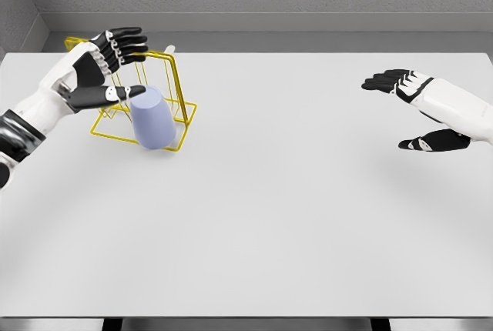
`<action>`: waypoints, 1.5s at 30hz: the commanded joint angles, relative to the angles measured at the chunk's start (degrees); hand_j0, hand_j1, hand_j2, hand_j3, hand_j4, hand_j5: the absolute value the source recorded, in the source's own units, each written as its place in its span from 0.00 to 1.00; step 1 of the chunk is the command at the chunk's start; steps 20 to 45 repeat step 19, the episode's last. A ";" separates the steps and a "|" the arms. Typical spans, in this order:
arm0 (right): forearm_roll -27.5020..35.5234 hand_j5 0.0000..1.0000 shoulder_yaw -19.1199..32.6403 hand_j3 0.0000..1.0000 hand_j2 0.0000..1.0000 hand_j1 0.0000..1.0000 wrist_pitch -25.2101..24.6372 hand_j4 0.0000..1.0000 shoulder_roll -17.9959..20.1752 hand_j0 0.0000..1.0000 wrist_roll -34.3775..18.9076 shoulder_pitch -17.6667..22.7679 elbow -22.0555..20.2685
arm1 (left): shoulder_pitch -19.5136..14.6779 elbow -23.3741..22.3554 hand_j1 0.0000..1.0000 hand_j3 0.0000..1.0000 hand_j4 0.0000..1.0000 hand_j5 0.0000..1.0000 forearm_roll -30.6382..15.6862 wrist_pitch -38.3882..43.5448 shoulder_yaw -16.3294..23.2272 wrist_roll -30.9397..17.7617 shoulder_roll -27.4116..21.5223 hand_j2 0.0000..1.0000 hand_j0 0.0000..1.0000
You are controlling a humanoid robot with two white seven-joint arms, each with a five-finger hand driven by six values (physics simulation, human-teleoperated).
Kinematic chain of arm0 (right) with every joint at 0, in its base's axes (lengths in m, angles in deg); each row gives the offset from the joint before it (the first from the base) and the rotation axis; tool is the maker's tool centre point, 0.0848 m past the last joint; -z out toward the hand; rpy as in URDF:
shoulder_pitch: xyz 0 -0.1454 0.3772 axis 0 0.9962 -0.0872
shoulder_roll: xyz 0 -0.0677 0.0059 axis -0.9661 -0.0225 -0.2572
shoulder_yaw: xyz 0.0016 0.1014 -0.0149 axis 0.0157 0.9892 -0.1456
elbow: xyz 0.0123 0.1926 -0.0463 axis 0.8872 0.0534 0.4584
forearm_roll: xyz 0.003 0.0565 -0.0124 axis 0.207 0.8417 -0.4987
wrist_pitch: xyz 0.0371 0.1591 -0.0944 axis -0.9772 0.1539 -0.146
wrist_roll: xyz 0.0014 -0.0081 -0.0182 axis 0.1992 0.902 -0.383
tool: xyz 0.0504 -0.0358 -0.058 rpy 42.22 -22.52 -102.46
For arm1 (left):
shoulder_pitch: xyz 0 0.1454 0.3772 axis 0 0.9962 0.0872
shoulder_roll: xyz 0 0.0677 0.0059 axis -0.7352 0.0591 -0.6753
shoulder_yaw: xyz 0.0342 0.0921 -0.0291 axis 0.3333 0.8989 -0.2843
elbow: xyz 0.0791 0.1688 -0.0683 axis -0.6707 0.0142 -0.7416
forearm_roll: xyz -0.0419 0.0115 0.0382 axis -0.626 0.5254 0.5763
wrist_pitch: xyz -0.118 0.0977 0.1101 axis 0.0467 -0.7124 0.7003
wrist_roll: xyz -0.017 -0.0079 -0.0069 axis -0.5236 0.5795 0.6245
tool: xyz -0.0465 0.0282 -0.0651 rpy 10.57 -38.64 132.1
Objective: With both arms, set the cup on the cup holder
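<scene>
Cup [151, 119] sits on the yellow wire cup holder [179, 88] at the far left of the white counter [269, 215], a pale lavender tumbler turned mouth-down and leaning a little, its lower rim overlapping the holder's front base wire; whether it hangs on a prong or only rests against the frame cannot be told. The holder stands close to the counter's back edge and near its left edge, so little room remains behind it or to its left. The left robot hand [104, 65] hovers just beside the cup's upper end, fingers spread wide above the holder's top wires and the thumb stretched level toward the cup's closed end, at or very near it; it grips nothing. The right robot hand [416, 108] floats well apart, over the right side of the counter near the right edge, palm turned inward, fingers extended and thumb held apart below them, holding nothing. Between the two hands the counter lies as one broad bare stretch, running unbroken from the holder to the right forearm and forward to the near edge. Grey wall runs behind the counter's back edge.
</scene>
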 commanded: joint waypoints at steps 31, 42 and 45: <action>0.43 1.00 0.01 1.00 1.00 1.00 -0.17 1.00 0.05 1.00 0.03 0.26 -0.02 | 5.01 3.71 1.00 1.00 1.00 1.00 -6.32 -7.98 -5.38 -0.07 -9.35 1.00 1.00; 0.43 1.00 0.01 1.00 1.00 1.00 -0.17 1.00 0.05 1.00 0.03 0.26 -0.02 | 5.01 3.71 1.00 1.00 1.00 1.00 -6.32 -7.98 -5.38 -0.07 -9.35 1.00 1.00; 0.43 1.00 0.01 1.00 1.00 1.00 -0.17 1.00 0.05 1.00 0.03 0.26 -0.02 | 5.01 3.71 1.00 1.00 1.00 1.00 -6.32 -7.98 -5.38 -0.07 -9.35 1.00 1.00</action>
